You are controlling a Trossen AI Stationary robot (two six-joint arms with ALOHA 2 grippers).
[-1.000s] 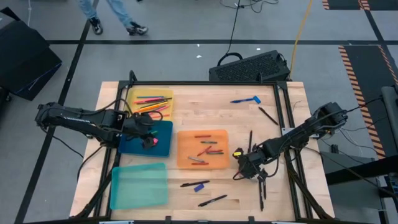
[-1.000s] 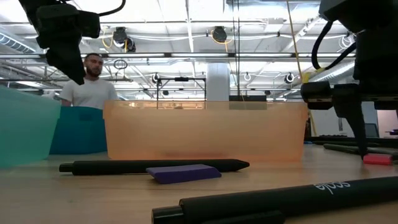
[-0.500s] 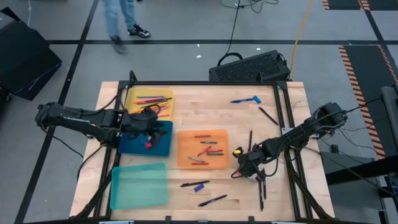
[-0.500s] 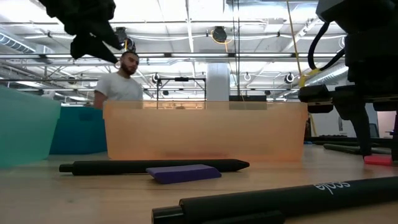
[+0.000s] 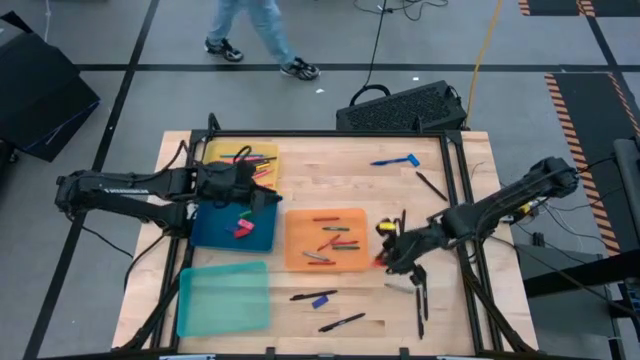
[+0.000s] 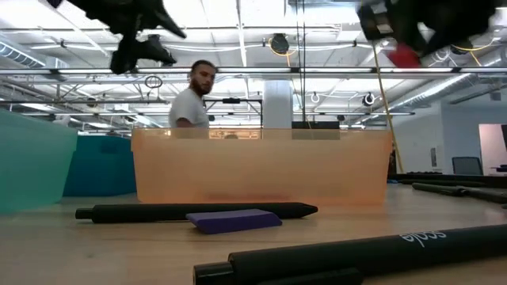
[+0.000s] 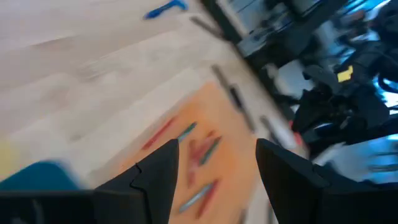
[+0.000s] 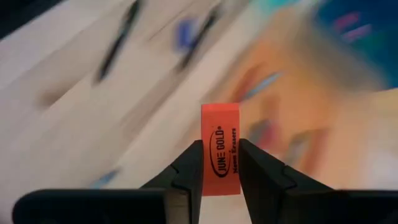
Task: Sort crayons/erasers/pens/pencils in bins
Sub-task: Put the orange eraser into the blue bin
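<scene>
My right gripper [image 5: 384, 260] is shut on a red eraser [image 8: 220, 134] printed "JUNE GOLD", just right of the orange bin [image 5: 352, 215], which holds crayons. In the low view this gripper [image 6: 400, 39] is high above the table. My left gripper [image 5: 262, 194] hovers open with nothing between its fingers. It is above the border of the yellow bin [image 5: 215, 155], which holds pencils, and the dark blue bin [image 5: 205, 235]. Two red-pink erasers [image 5: 240, 224] lie in the blue bin. The teal bin [image 5: 222, 297] stands near the front left. My right gripper pinches the red eraser between its two fingers, which sit on the lower half of its two long sides [image 8: 220, 171]. The eraser's other end sticks out past the fingertips. The eraser is lifted clear of the table.
Black pens [image 5: 315, 294] [image 5: 342, 322] [image 5: 420, 300] and a blue eraser [image 5: 321, 300] lie near the front edge. A yellow mark is on my right gripper. A blue pen [image 5: 393, 160] and a black pen [image 5: 432, 186] lie far right. A person [image 5: 255, 30] walks beyond the far edge.
My right gripper has risen from the table with the red eraser, which is now lifted clear, and has shifted slightly toward the orange bin. My left gripper has risen out of the blue bin and moved toward the far edge; a red eraser stays in that bin.
</scene>
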